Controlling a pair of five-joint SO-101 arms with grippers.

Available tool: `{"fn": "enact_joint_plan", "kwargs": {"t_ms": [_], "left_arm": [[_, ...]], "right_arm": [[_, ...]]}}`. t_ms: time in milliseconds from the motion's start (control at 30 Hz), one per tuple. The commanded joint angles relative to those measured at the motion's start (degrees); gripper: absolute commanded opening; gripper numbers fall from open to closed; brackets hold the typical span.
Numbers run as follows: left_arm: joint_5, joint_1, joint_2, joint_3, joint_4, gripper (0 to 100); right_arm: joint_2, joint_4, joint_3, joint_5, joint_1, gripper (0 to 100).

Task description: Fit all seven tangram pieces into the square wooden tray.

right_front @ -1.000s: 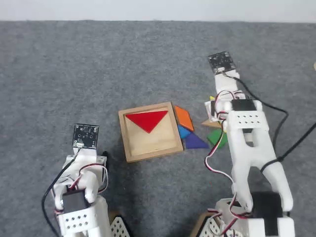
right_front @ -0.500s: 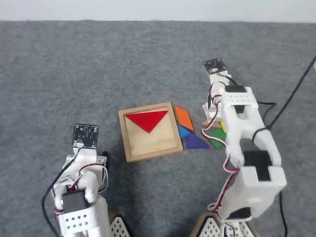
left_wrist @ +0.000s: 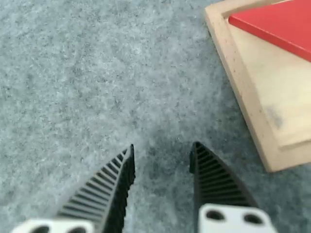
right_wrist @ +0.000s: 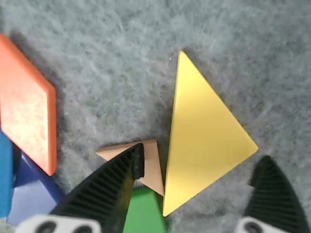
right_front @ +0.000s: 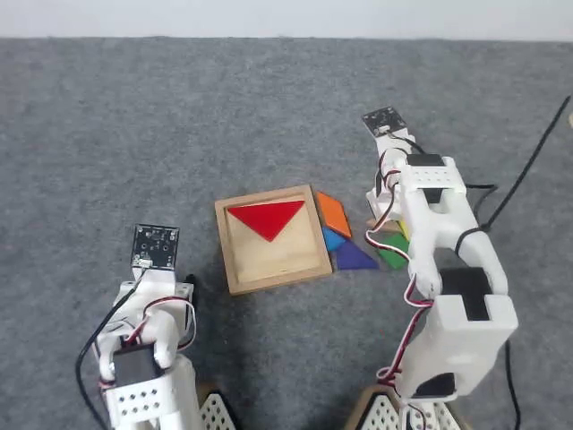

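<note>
One piece, the red triangle [right_front: 267,218], is seated in the tray [right_front: 235,269] at mid-frame; six pieces [right_front: 334,213] are left on the tabletop [right_front: 134,134] to its right; the right end effector [right_wrist: 203,162] is spread open over the yellow triangle [right_wrist: 201,131]; the left end effector [left_wrist: 163,147] is held open, empty.

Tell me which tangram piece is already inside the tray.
The red triangle: it lies inside the wooden tray; the orange, blue, purple, green, tan and yellow pieces lie on the carpet beside it.
</note>
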Motion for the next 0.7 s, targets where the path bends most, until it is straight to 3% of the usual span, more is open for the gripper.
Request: {"fn": "enact_joint_plan", "kwargs": {"t_ms": [0, 433, 667], "left_arm": [[0.35, 0.18, -1.05, -0.48, 0.35, 19], [0.35, 0.18, -1.05, -0.48, 0.35, 19], [0.35, 0.18, -1.05, -0.48, 0.35, 19]], "right_arm": [[1.63, -0.75, -3.43, 0.35, 0.92, 28.8], [9.45, 5.32, -14.59, -2.37, 6.02, 32.2], [9.54, 3.38, -14.51, 1.85, 3.65, 32.2]]}}
